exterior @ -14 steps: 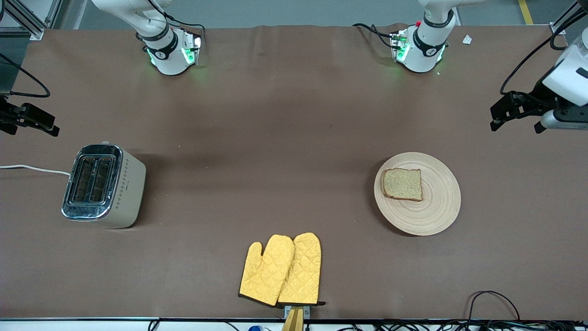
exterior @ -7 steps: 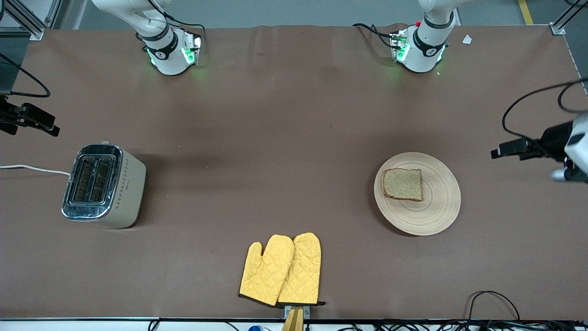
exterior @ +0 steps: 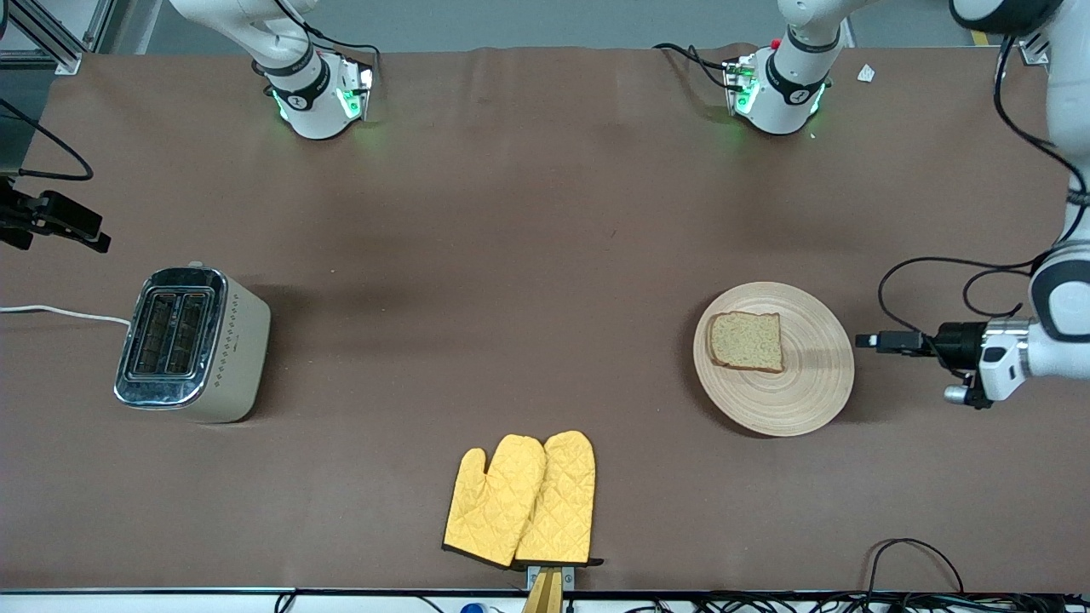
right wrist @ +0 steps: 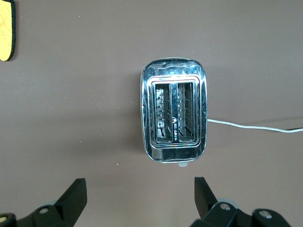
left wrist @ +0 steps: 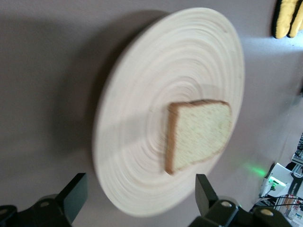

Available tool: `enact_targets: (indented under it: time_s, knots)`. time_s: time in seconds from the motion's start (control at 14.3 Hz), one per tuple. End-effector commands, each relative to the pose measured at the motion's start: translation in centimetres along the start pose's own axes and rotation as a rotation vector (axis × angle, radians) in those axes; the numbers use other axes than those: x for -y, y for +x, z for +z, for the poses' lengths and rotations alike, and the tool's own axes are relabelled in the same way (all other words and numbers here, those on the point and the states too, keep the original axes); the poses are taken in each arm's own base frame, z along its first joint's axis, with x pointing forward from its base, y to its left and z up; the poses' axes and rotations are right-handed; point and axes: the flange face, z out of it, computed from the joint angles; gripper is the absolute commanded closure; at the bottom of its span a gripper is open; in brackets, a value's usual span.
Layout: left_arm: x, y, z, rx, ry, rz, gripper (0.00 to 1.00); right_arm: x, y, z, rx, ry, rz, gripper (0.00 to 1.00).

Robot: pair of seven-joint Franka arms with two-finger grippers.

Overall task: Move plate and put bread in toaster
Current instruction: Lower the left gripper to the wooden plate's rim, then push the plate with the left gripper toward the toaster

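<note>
Big table [exterior: 545,255] covered in a matte brown sheet, slightly rippled along the edge by the arm bases. Grey floor [exterior: 528,21] past that edge, with a yellow line [exterior: 974,21] painted on it. Aluminium frame rails [exterior: 43,34] at one corner. Tangle of black cables [exterior: 920,587] along the front edge. Lighting's soft, even, overhead.

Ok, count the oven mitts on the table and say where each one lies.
2. Both oven mitts lie side by side, overlapping, at the table edge nearest the front camera, between the toaster and the plate. None seems hidden.
</note>
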Motion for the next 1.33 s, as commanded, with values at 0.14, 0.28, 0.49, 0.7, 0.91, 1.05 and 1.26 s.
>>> enact_targets:
  time_s: [0.14, 0.28, 0.49, 0.7, 0.91, 1.05, 1.26]
  knots:
    - [3.7, 1.4, 3.2, -0.054, -0.089, 0.087, 0.07, -0.1, -0.2, -0.2, 0.001, 0.015, 0.010, 0.00]
    - [4.0, 1.6, 3.6, -0.067, -0.083, 0.153, 0.56, -0.1, -0.2, -0.2, 0.001, 0.015, 0.010, 0.00]
    - [4.5, 1.5, 4.0, -0.070, -0.086, 0.154, 0.91, -0.2, -0.2, -0.2, 0.001, 0.016, 0.013, 0.00]
    - [3.7, 1.7, 4.3, -0.066, -0.090, 0.242, 1.00, -0.3, -0.2, -0.2, 0.001, 0.019, 0.015, 0.00]
    - [-2.0, 3.5, 5.8, -0.051, -0.147, 0.334, 1.00, -0.4, -0.1, -0.2, -0.001, 0.021, 0.016, 0.00]
    - [-8.4, 5.0, 8.5, -0.025, -0.208, 0.362, 1.00, -0.5, -0.1, -0.3, -0.004, 0.021, 0.019, 0.00]
    - [-20.2, 7.6, 15.0, -0.043, -0.257, 0.329, 1.00, -0.6, -0.1, -0.4, -0.011, 0.021, 0.022, 0.00]
